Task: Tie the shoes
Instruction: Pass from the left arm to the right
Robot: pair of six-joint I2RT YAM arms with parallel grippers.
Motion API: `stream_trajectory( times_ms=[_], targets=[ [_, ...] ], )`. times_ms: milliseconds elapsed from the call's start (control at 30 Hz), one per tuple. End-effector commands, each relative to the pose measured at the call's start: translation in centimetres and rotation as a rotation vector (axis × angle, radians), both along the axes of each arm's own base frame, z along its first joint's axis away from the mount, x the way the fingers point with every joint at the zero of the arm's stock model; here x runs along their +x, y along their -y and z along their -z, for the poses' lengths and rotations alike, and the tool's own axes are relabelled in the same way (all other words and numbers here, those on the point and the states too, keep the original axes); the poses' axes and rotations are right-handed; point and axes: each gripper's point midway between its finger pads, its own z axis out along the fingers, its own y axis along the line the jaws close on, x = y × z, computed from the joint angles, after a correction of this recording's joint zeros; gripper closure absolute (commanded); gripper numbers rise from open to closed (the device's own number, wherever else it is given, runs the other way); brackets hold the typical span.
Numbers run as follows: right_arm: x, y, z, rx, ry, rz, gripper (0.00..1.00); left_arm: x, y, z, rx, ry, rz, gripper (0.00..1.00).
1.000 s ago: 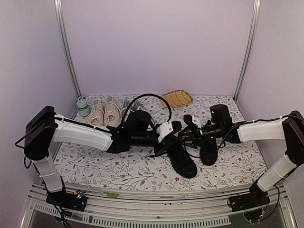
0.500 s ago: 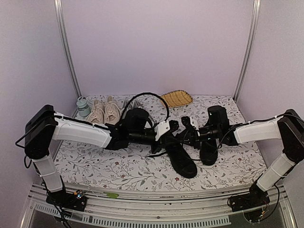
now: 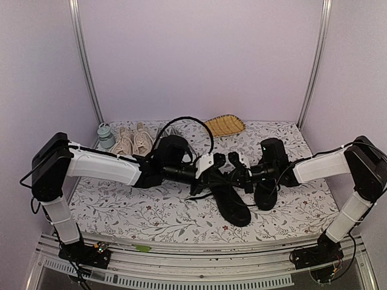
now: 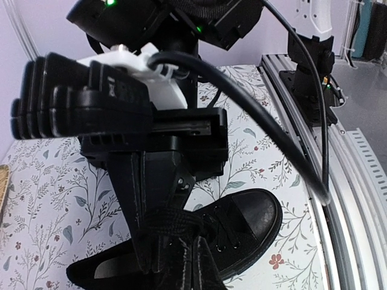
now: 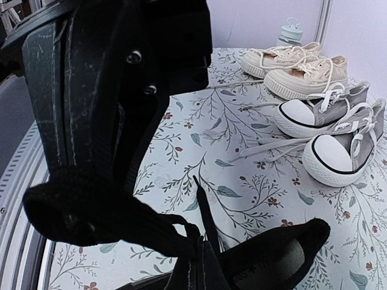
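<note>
Two black shoes lie mid-table: one (image 3: 234,205) pointing toward the front, the other (image 3: 265,194) just to its right. My left gripper (image 3: 219,171) and right gripper (image 3: 237,173) meet tip to tip above the first shoe's opening. In the left wrist view the left gripper (image 4: 181,260) is shut on a bunch of black lace (image 4: 170,222) above the shoe's opening. In the right wrist view the right gripper (image 5: 202,266) is shut on a black lace (image 5: 139,226) that runs taut to the left gripper's finger, and a loose lace end (image 5: 204,208) sticks up.
A beige pair (image 3: 133,144) and a teal bottle (image 3: 106,136) stand at the back left, a woven basket (image 3: 224,125) at the back centre. A grey pair with white toe caps (image 5: 335,130) lies beside the beige pair (image 5: 290,60). The table's metal front rail (image 3: 193,260) runs below.
My right gripper has closed on the lace and shifted left toward the left gripper. The left gripper stays shut and has hardly moved.
</note>
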Motion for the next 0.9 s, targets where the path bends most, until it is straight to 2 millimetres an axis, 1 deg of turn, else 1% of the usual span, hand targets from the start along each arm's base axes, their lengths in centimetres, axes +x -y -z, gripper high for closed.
stream_trajectory(
  times_ms=[0,67,133,167,200,233,333,367,433,533,600,700,800,867],
  targets=[
    [0.4,0.4,-1.7,0.022,0.039,0.049,0.99,0.3,-0.2,-0.5,-0.006,-0.010,0.020,1.00],
    [0.6,0.8,-1.5,0.009,0.009,0.092,1.00,0.3,-0.3,-0.1,0.000,-0.004,0.028,1.00],
    [0.8,1.1,-1.0,-0.020,-0.078,0.146,1.00,0.5,-0.3,0.5,0.021,0.010,0.025,1.00],
    [0.9,1.3,-0.9,-0.035,-0.123,0.173,1.00,0.6,-0.2,0.7,0.029,0.020,0.024,0.85],
    [1.0,1.5,-0.7,-0.055,-0.168,0.199,1.00,0.7,-0.2,1.0,0.039,0.035,0.031,0.73],
    [1.0,1.8,-0.5,-0.068,-0.221,0.232,1.00,0.8,-0.2,1.3,0.053,0.061,0.042,0.65],
    [0.6,2.6,0.3,-0.099,-0.368,0.308,1.00,1.0,0.0,2.8,0.132,0.132,0.072,0.55],
    [0.4,3.0,0.5,-0.103,-0.413,0.329,1.00,0.8,0.0,3.3,0.155,0.148,0.093,0.52],
    [0.2,3.6,0.2,-0.095,-0.462,0.351,1.00,-0.1,0.3,4.2,0.224,0.201,0.146,0.50],
    [1.1,4.8,-0.7,-0.088,-0.469,0.392,1.00,-1.0,0.9,5.4,0.298,0.309,0.159,0.50],
    [1.3,5.1,-0.9,-0.083,-0.476,0.395,1.00,-1.0,0.9,6.2,0.324,0.335,0.167,0.49],
    [1.3,5.2,-0.6,-0.106,-0.505,0.397,1.00,-0.2,0.6,7.0,0.377,0.352,0.138,0.49],
    [1.2,5.3,-0.3,-0.109,-0.550,0.414,1.00,-0.6,0.3,7.8,0.406,0.360,0.158,0.48],
    [1.1,5.2,-0.4,-0.101,-0.583,0.414,1.00,-0.8,0.7,8.2,0.410,0.378,0.165,0.48]
  ],
)
